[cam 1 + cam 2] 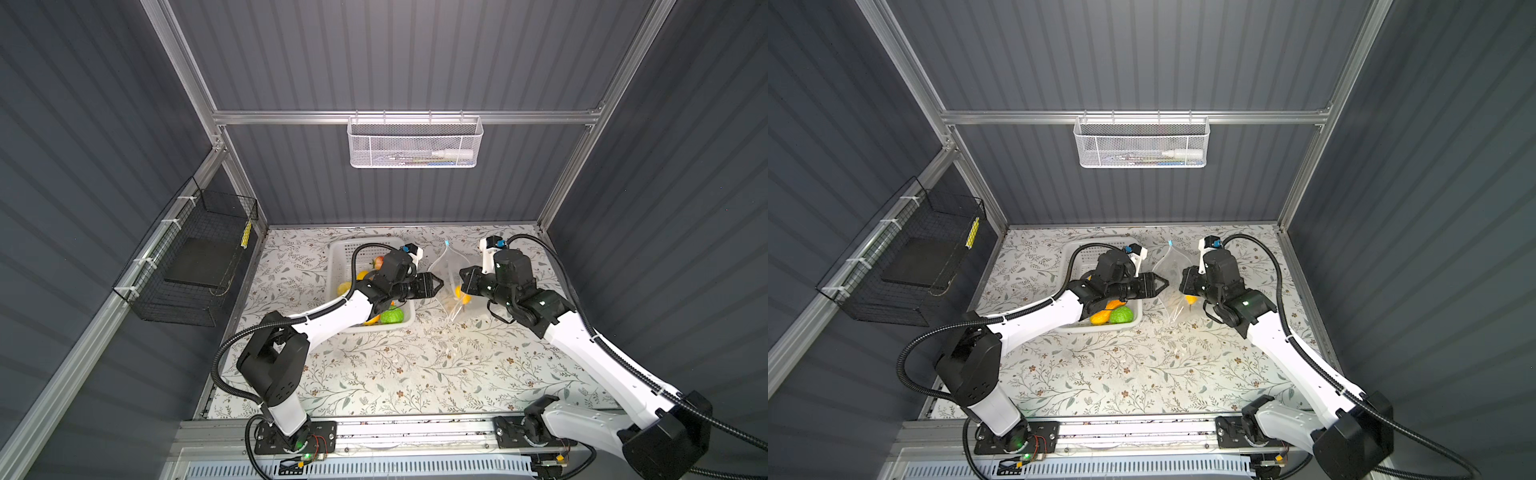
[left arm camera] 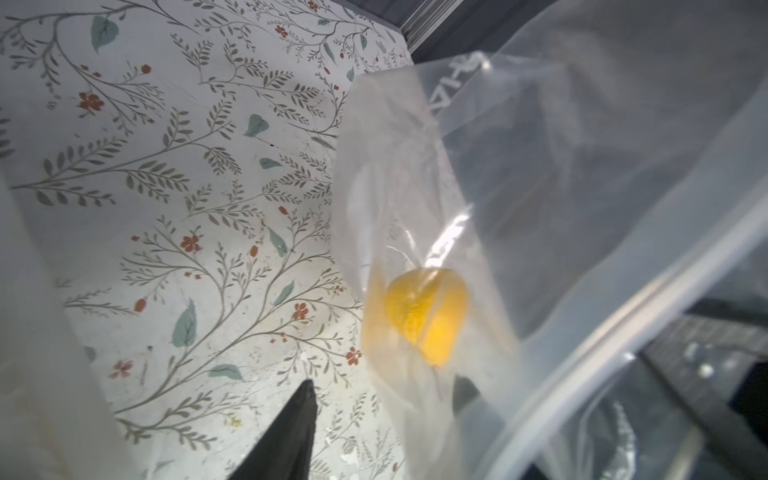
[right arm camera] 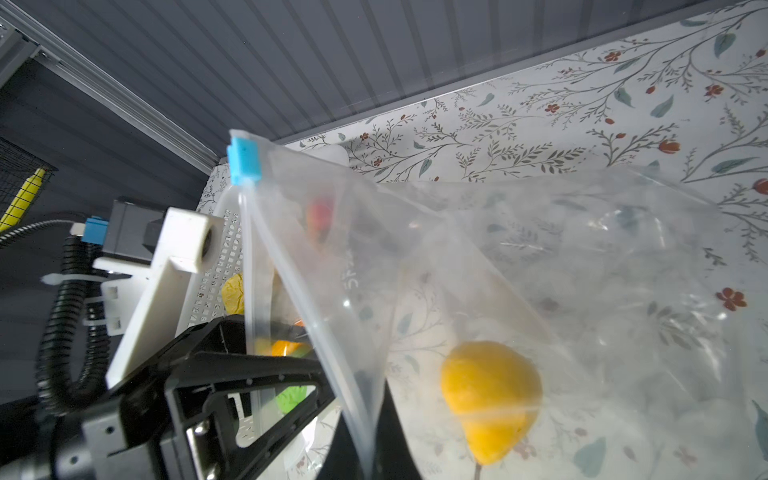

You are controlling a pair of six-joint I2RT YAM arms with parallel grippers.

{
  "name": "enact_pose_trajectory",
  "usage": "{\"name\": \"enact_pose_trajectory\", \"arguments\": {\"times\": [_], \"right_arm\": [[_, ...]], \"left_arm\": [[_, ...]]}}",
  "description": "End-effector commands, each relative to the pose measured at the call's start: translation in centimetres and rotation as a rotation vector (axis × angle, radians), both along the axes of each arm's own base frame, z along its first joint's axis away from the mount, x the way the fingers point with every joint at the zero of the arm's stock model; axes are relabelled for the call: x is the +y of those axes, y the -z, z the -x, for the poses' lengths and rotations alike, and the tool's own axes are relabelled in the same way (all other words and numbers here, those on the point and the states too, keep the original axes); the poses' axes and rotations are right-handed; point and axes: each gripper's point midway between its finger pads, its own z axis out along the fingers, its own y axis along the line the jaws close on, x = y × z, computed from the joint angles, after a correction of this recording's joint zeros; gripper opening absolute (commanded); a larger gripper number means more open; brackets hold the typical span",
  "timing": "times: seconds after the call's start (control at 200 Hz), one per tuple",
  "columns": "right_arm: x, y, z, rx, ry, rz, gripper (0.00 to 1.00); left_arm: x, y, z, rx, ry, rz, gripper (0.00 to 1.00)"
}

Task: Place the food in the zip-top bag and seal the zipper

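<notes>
The clear zip-top bag hangs at mid-table, and my right gripper is shut on its mouth edge. Its zipper ends in a light-blue slider at the far end, and the mouth stands open. A yellow pear lies inside the bag. My left gripper is open at the bag's mouth and holds nothing. One of its fingers shows bare, while the other is dim behind the plastic. More food sits in the white basket under my left arm, including a round green fruit and an orange gourd.
A white mesh basket hangs on the back wall. A black wire basket hangs on the left wall. The floral tablecloth covers the table in front of both arms.
</notes>
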Motion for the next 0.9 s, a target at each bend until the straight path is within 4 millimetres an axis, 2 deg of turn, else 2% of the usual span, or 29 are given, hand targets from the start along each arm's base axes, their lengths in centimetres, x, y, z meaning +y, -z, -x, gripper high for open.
{"name": "enact_pose_trajectory", "arguments": {"times": [0.0, 0.155, 0.265, 0.35, 0.425, 0.525, 0.605, 0.755, 0.775, 0.79, 0.81, 0.895], "right_arm": [[0.6, 1.9, -0.3, 0.038, -0.003, -0.006, 0.0], [0.6, 2.8, -0.8, 0.048, 0.008, 0.005, 0.0], [0.6, 2.6, -0.9, 0.045, 0.012, 0.008, 0.0], [0.4, 2.4, -0.9, 0.037, 0.016, 0.013, 0.0], [0.2, 2.1, -0.8, 0.032, 0.02, 0.016, 0.0], [-0.3, 1.6, -0.5, 0.024, 0.035, 0.026, 0.0], [-0.9, 1.1, -0.2, 0.017, 0.047, 0.046, 0.0], [-2.0, -0.6, 0.7, -0.008, 0.067, 0.083, 0.0], [-2.3, -2.1, 1.1, -0.045, 0.072, 0.07, 0.0], [-2.6, -2.0, 1.5, -0.036, 0.075, 0.083, 0.0], [-2.7, -2.4, 1.7, -0.043, 0.076, 0.085, 0.0], [-3.0, -3.9, 2.3, -0.075, 0.08, 0.082, 0.0]], "left_arm": [[-1.1, -3.0, 0.1, -0.037, 0.058, 0.069, 0.48], [0.5, -2.6, -0.5, -0.076, -0.007, -0.022, 0.52], [1.5, -1.2, -0.7, -0.075, -0.037, -0.086, 0.4], [1.6, -0.3, -0.8, -0.065, -0.04, -0.107, 0.38], [1.4, 0.4, -0.8, -0.053, -0.033, -0.116, 0.34], [0.8, 0.8, -1.0, -0.047, -0.014, -0.108, 0.09], [0.0, 0.6, -1.3, -0.054, 0.006, -0.099, 0.0], [-1.6, -0.5, -2.2, -0.08, 0.046, -0.079, 0.0], [-1.8, -0.3, -2.3, -0.077, 0.051, -0.081, 0.0], [-1.9, 0.0, -2.3, -0.072, 0.056, -0.083, 0.0], [-2.4, -1.4, -2.7, -0.093, 0.058, -0.061, 0.0], [-3.2, -1.1, -2.9, -0.08, 0.083, -0.057, 0.0]]}}
